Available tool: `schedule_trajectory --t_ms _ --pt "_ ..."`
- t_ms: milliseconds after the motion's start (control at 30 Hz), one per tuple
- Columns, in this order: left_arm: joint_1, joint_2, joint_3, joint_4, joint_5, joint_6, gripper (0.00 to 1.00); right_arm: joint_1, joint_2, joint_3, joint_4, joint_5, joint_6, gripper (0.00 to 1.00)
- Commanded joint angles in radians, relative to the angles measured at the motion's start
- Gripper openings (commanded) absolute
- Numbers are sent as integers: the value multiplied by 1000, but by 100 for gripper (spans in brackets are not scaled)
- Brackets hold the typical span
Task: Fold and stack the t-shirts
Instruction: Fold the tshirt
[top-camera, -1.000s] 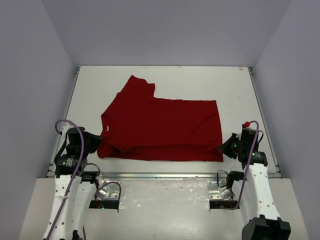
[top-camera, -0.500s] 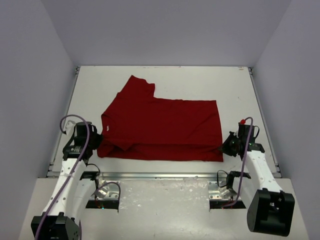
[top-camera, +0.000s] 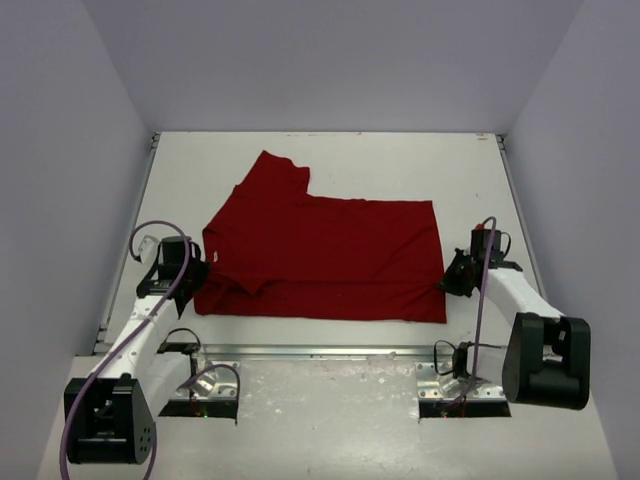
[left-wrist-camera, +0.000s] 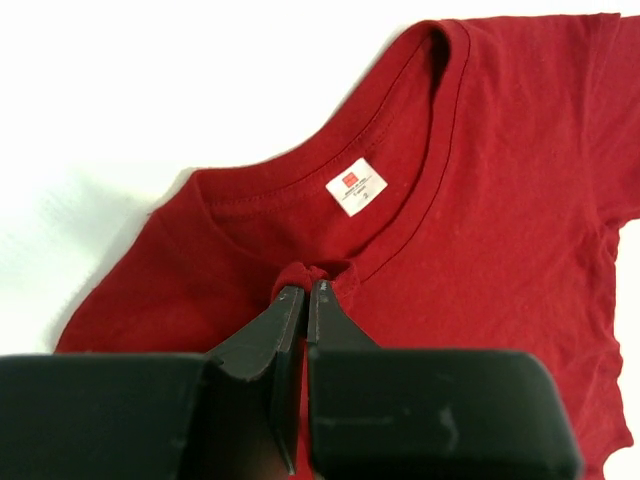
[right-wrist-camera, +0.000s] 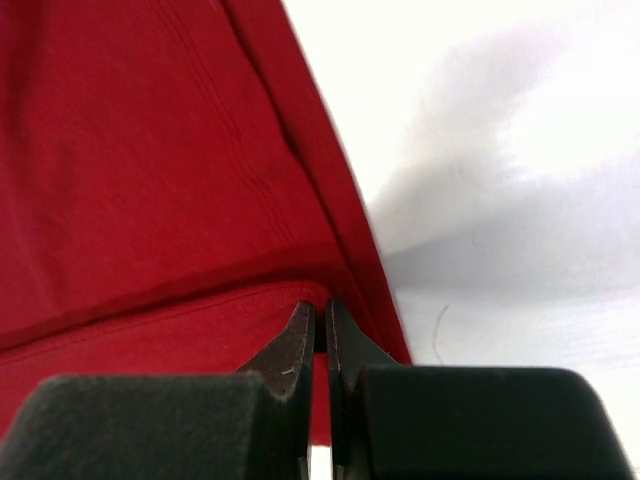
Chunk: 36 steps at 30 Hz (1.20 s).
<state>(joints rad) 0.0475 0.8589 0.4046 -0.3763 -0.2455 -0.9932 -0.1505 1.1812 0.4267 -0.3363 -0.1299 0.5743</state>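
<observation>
Between the left jaws, pressed together: a small pucker of red cloth at the collar (left-wrist-camera: 440, 90) of the t-shirt (left-wrist-camera: 500, 220). Between the right jaws, likewise closed: the cloth's edge at the opposite end, on the near side, with layers of cloth stacked just above the tips.

From above:
- White table (top-camera: 400, 165), grey walls on three sides.
- T-shirt lying partly folded across the middle of the table, neck to the left, bottom hem to the right.
- One sleeve (top-camera: 275, 175) pointing to the far side.
- Long crease parallel to the near edge.
- Left arm (top-camera: 140, 330) and right arm (top-camera: 505, 288) reaching in low from the near corners, each ending right at the cloth.
- Grip itself too small to read from this height.

Only from the left wrist:
- Ribbed neckline curving away from the tips.
- Small white label (left-wrist-camera: 356, 186) inside the neck, print too fine to read.

Only from the right wrist:
- Straight slanted edge of red against bare table.
- Soft grey shadow beside it.
</observation>
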Motion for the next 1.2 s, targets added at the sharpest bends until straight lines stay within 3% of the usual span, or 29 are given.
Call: schedule_trajectory --t_ms 0,200,233,267,333,367,433,500,600,633,667,700,733,833,967,1067,1100,1167 --pt "0 54 13 131 -23 25 0 12 62 102 56 67 -24 3" --pt "2 141 30 197 -20 37 0 35 175 161 74 55 -33 12" --pt "0 144 28 198 -20 38 0 52 199 173 74 56 -34 17" --pt "0 149 30 201 -18 38 1 61 210 182 66 61 -36 34" --pt "-1 160 39 198 -14 44 20 83 227 205 42 90 -39 54" --pt "-1 155 49 191 -12 51 35 91 213 214 25 108 -39 58" --pt "0 137 62 183 -14 65 38 95 186 222 19 116 -44 64" --pt "-3 94 98 156 -44 79 49 101 160 250 -30 131 -44 65" --pt "-14 49 186 97 -98 122 59 179 89 322 -99 241 -54 68" --pt "-27 48 212 76 -125 129 66 210 57 336 -118 283 -56 73" --pt "-37 46 236 19 -139 137 82 247 45 346 -157 317 -57 74" --pt "-47 46 278 -13 -155 136 89 311 38 368 -177 378 -53 75" --pt "-113 43 290 -42 -205 116 99 342 31 372 -194 392 -45 76" --pt "-213 -21 272 -133 -210 71 100 497 -8 331 -162 354 -42 79" --pt "-239 -83 183 -228 -135 59 100 702 32 307 -29 185 -89 78" --pt "-247 -87 180 -358 -215 -20 100 750 75 296 96 54 -114 76" --pt "-253 -84 177 -357 -196 -27 100 770 105 308 114 59 -120 76" --pt "-253 -41 177 -372 -181 -63 100 779 255 430 -54 223 -50 76"
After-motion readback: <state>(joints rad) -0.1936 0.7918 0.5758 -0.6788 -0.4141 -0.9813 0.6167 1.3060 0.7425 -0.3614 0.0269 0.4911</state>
